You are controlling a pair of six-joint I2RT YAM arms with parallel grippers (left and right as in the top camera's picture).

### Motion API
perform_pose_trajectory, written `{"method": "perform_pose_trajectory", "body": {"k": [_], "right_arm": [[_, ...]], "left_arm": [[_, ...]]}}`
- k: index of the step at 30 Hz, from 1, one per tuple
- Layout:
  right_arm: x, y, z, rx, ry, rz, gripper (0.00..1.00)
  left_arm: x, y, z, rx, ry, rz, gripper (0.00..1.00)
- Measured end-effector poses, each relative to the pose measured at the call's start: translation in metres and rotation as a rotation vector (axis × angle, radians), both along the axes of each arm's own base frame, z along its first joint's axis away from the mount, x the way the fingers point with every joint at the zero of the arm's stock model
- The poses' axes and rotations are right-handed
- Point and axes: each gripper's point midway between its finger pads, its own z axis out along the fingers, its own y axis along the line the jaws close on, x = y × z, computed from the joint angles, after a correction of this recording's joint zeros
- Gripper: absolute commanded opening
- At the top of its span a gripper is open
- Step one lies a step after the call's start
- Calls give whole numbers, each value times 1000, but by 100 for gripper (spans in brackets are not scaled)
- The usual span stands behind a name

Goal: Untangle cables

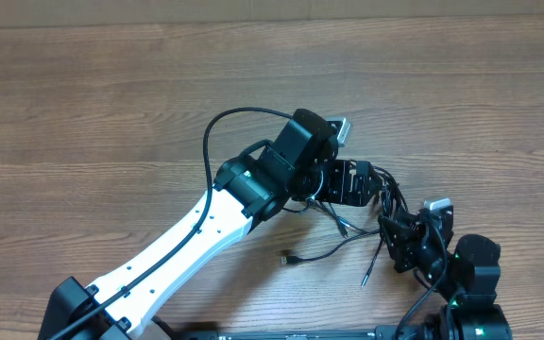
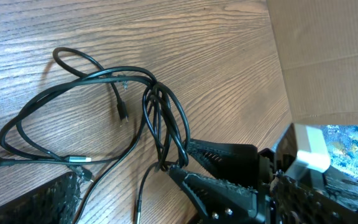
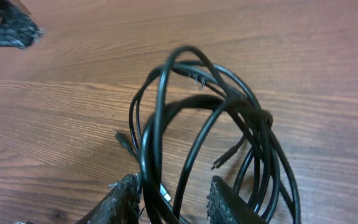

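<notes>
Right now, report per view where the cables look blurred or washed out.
Overhead: even light, cables small, partly hidden under the left arm. Left wrist: cables sharp, faint shadows on the table. Right wrist: nearest loops blurred close to the lens, table grain sharper.

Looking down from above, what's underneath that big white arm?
Wooden table, and part of the black cables, whose loose ends trail out beside it. The arm's black gripper covers part of the tangle from above, so how those loops cross there cannot be seen.
</notes>
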Motion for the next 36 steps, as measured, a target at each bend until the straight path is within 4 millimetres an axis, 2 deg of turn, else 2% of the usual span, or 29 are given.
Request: {"method": "perform_pose_trajectory", "body": {"k": [3, 4, 5, 6, 11, 20, 27, 36], "right_arm": [[1, 0, -4, 11, 3, -6, 25], [1, 0, -5, 15, 4, -9, 19], [1, 0, -6, 17, 7, -9, 6], [1, 0, -8, 20, 13, -11, 4], [3, 1, -7, 34, -2, -11, 4], [9, 17, 27, 94, -140, 83, 4], [2, 36, 53, 139, -245, 215, 4], [-6, 47, 60, 165, -265, 297, 4]], "left_arm": [[0, 0, 0, 0, 0, 0, 100], [0, 0, 0, 0, 0, 0, 99], [0, 0, 0, 0, 0, 0, 100], [0, 0, 0, 0, 0, 0, 99], [0, 0, 0, 0, 0, 0, 100], [0, 0, 0, 1, 1, 0, 99], [-1, 2, -2, 10, 7, 2, 99], [-1, 2, -3, 13, 10, 2, 100]]}}
